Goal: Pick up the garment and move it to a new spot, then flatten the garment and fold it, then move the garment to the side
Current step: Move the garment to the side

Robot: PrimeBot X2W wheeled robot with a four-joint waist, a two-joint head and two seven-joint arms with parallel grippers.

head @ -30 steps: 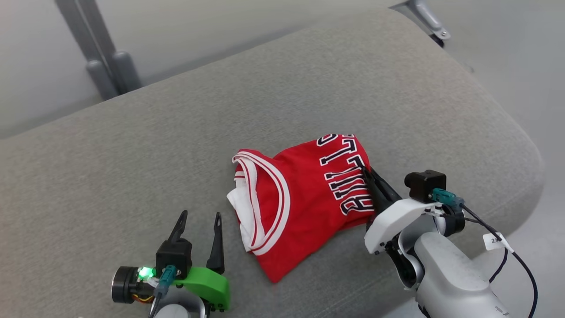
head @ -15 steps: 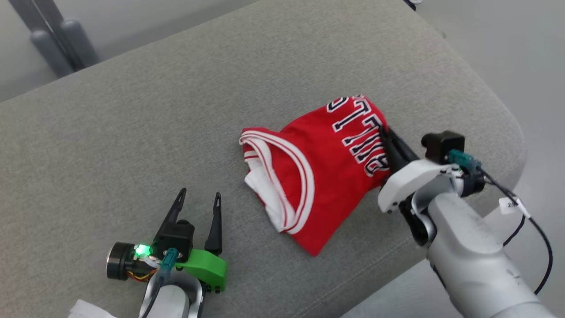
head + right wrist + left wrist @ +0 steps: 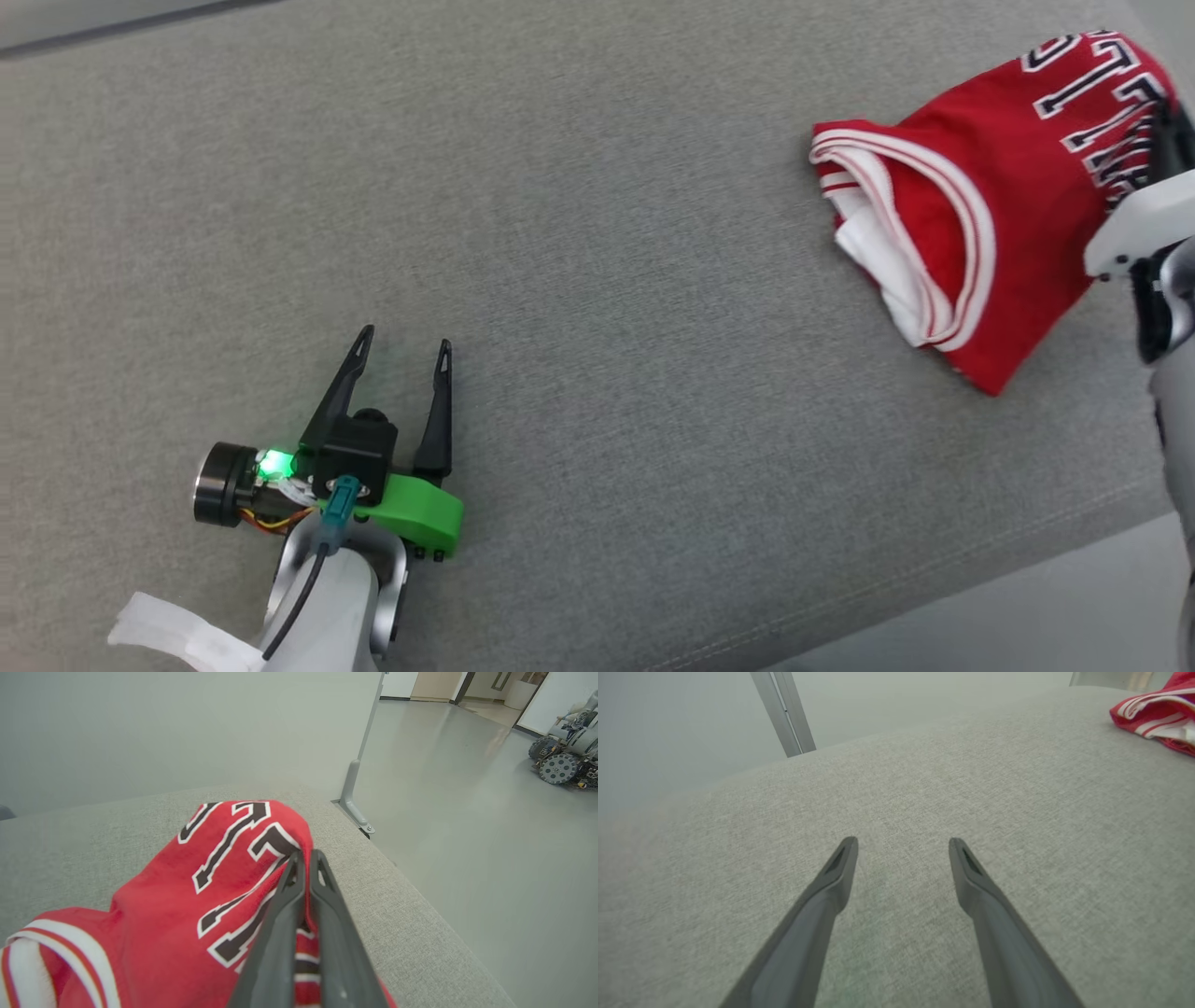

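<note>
The garment (image 3: 990, 187) is a folded red jersey with white-trimmed openings and dark lettering, lying on the grey cushion (image 3: 597, 233) at the far right of the head view. My right gripper (image 3: 1167, 131) is shut on the garment's lettered right edge. In the right wrist view the two fingers of the right gripper (image 3: 307, 854) are pressed together on the red cloth (image 3: 187, 896), which bunches up there. My left gripper (image 3: 406, 336) is open low on the left, far from the garment. The left gripper (image 3: 903, 841) holds nothing over bare cushion, with the garment (image 3: 1157, 714) at the upper right.
The cushion's front edge (image 3: 934, 597) runs along the lower right, with grey floor (image 3: 1046, 616) beyond it. A metal post (image 3: 357, 779) stands past the cushion's corner, and another post (image 3: 782, 714) behind it. A wheeled machine (image 3: 560, 760) is parked far off.
The head camera has swung left, so the garment and right gripper now sit at the picture's right edge. The right gripper stays shut on the garment; the left stays open.
</note>
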